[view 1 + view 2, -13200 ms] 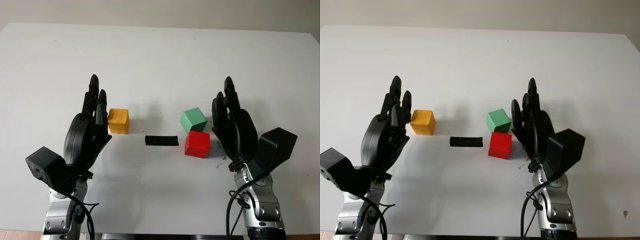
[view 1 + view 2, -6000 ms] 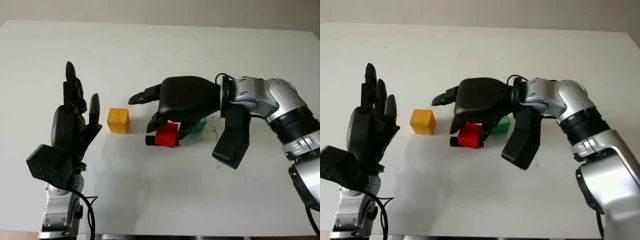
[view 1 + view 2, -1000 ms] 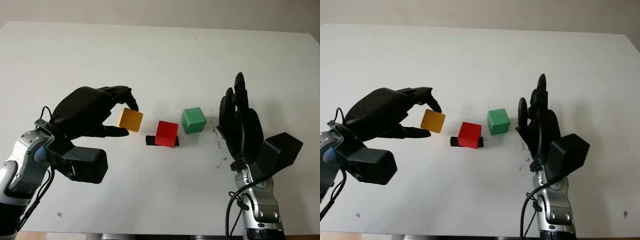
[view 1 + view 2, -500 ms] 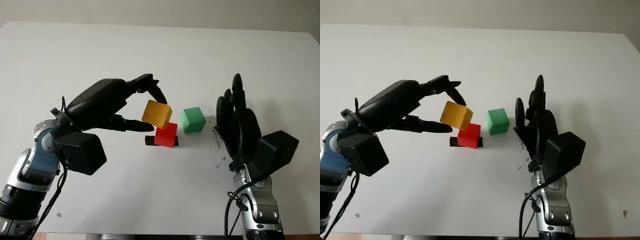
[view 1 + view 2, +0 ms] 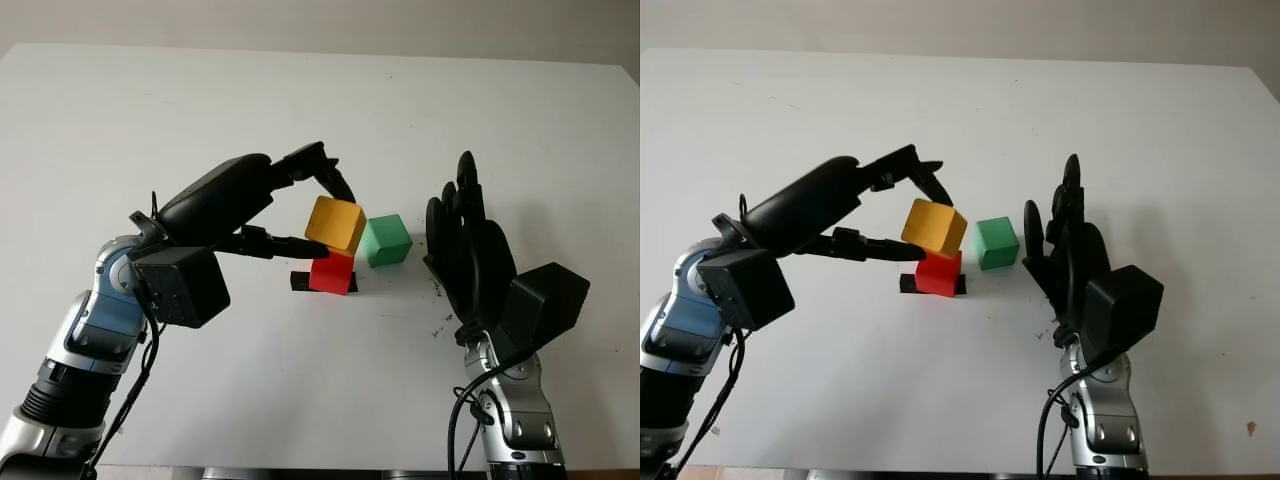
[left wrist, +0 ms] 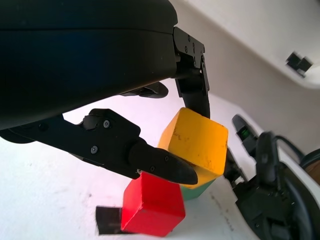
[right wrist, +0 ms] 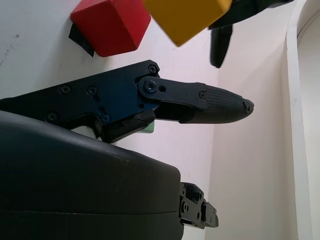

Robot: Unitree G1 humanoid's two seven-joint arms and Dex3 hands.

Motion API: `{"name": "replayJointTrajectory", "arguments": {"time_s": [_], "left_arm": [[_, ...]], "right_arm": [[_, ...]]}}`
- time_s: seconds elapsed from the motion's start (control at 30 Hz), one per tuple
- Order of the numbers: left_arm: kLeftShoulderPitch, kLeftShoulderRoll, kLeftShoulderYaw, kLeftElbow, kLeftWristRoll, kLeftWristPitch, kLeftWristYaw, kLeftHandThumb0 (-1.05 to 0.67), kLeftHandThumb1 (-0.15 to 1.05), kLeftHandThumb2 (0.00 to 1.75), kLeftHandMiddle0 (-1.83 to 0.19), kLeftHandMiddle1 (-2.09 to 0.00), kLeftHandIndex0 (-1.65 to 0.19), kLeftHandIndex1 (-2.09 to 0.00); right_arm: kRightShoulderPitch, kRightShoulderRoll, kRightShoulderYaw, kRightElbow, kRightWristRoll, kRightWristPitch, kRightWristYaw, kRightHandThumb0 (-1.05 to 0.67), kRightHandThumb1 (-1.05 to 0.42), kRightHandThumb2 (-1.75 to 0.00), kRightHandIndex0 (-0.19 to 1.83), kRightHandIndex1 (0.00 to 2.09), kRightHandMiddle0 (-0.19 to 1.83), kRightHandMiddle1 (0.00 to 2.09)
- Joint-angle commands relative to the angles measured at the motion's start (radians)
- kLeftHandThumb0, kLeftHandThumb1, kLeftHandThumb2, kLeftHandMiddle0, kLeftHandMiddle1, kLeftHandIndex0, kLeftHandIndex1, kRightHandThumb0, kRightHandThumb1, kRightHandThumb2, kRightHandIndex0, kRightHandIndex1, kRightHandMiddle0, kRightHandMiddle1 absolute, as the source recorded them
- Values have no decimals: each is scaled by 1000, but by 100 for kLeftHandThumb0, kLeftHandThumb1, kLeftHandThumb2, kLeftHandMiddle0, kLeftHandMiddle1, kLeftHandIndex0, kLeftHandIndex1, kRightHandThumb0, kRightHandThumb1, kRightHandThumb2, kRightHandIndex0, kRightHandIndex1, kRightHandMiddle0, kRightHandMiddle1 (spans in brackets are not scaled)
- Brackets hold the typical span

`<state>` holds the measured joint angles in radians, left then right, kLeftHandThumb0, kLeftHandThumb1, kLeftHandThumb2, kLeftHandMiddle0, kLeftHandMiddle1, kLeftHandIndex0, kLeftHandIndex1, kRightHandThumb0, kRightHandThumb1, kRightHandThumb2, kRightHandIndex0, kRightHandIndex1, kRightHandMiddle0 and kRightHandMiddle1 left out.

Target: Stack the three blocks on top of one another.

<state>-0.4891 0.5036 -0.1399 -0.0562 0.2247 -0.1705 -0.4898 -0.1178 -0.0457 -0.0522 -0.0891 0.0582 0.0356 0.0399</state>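
White surface [image 5: 300, 100]: left hand [image 5: 300, 215] grips tilted yellow cube block [image 5: 335, 225] above red cube block [image 5: 331, 272]; green cube block [image 5: 386, 240] beside; right hand [image 5: 470, 250] open.

We see even, bright light on the white matte desk [image 5: 300, 110], without glare. Shadows are soft and pale, lying under the left robot hand [image 5: 300, 215] and just beside the small red cube block [image 5: 331, 272]. In the wrist views the near black shells are sharp.
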Motion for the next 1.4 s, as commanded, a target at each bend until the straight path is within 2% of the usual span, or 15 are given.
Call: {"name": "replayJointTrajectory", "arguments": {"time_s": [0.0, 0.13, 0.63, 0.93, 1.03, 1.07, 1.17, 1.27, 1.37], "left_arm": [[-28, -1, -10, -12, 5, 6, -12, -32, 105, 17, -30, -4, -26, -120], [-34, 0, -21, -4, 7, 10, -27, -32, 105, 16, -31, -5, -29, -120], [-40, 5, -34, 22, 48, -27, -37, -35, 105, 16, -31, -5, -22, -148], [-22, 8, -35, -3, 59, 17, -51, -36, 105, 17, -25, -2, -15, -151], [-17, 14, -39, -16, 76, 34, -55, -39, 105, 17, -16, -3, -8, -124], [-16, 16, -40, -18, 86, 33, -52, -41, 105, 16, -10, -3, -9, -93], [-14, 20, -41, -20, 101, 27, -47, -44, 105, 14, -2, -5, -19, -35], [-12, 20, -40, -20, 106, 25, -45, -45, 105, 14, 1, -4, -19, -21], [-12, 23, -40, -22, 107, 32, -53, -47, 105, 14, 4, -4, -16, -15]], "right_arm": [[15, 4, -4, -23, 7, -12, -1, -68, -105, -54, -19, 0, -19, 0], [15, 3, -3, -22, 6, -11, -1, -68, -105, -54, -19, 0, -19, 0], [17, 2, -4, -25, 4, -8, -1, -69, -105, -54, -19, 0, -19, 0], [18, 4, -4, -31, 1, -4, -2, -69, -105, -54, -19, 0, -19, 0], [19, 1, -3, -30, 1, -6, 3, -69, -105, -54, -19, 0, -19, 0], [19, 0, -3, -30, 2, -6, 4, -69, -105, -55, -19, 0, -19, 0], [19, 0, -4, -32, 0, -7, 5, -69, -105, -55, -19, 0, -19, 0], [20, -3, -2, -34, -8, 0, 3, -70, -105, -55, -19, 0, -19, 0], [21, 0, -2, -37, -11, 3, 0, -70, -105, -55, -19, 0, -19, 0]]}}
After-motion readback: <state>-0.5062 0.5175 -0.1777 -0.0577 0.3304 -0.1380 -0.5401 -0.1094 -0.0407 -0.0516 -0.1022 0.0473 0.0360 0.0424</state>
